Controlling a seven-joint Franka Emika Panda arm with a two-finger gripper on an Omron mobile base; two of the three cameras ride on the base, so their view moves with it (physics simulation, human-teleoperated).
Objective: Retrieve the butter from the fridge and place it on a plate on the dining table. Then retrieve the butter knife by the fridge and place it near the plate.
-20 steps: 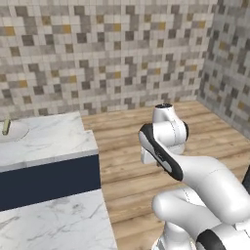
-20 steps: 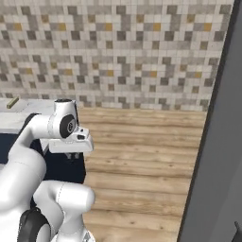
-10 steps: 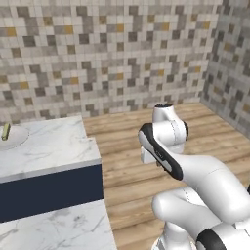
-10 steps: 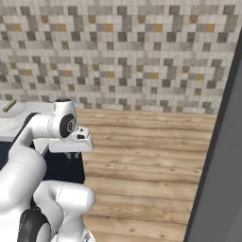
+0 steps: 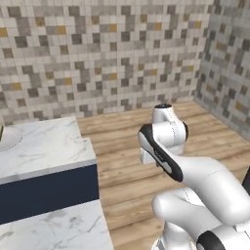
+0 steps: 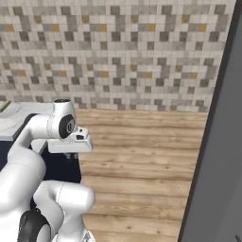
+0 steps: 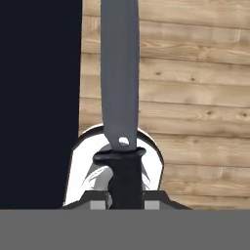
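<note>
In the hand view my gripper (image 7: 126, 201) is shut on the butter knife (image 7: 119, 88). Its black handle sits between the fingers and its grey blade runs straight up the view, over wood floor and a navy panel. The marble dining table (image 5: 49, 146) on its navy base lies at the left of the left base view. At its far left edge a round pale rim, the plate (image 5: 10, 140), is cut off by the frame, with a sliver of olive-yellow butter (image 5: 1, 133) on it. The grey fridge (image 6: 220, 160) fills the right edge of the right base view.
A lower marble surface (image 5: 53, 229) lies nearer the base, below the navy panel. Wood floor (image 6: 142, 151) stretches ahead to a mosaic-tiled wall (image 5: 107, 53), which turns a corner at the right. My arm is folded close over the base.
The whole picture has shifted, so the base has moved: the table sits further left in both base views. The arm's pose is unchanged.
</note>
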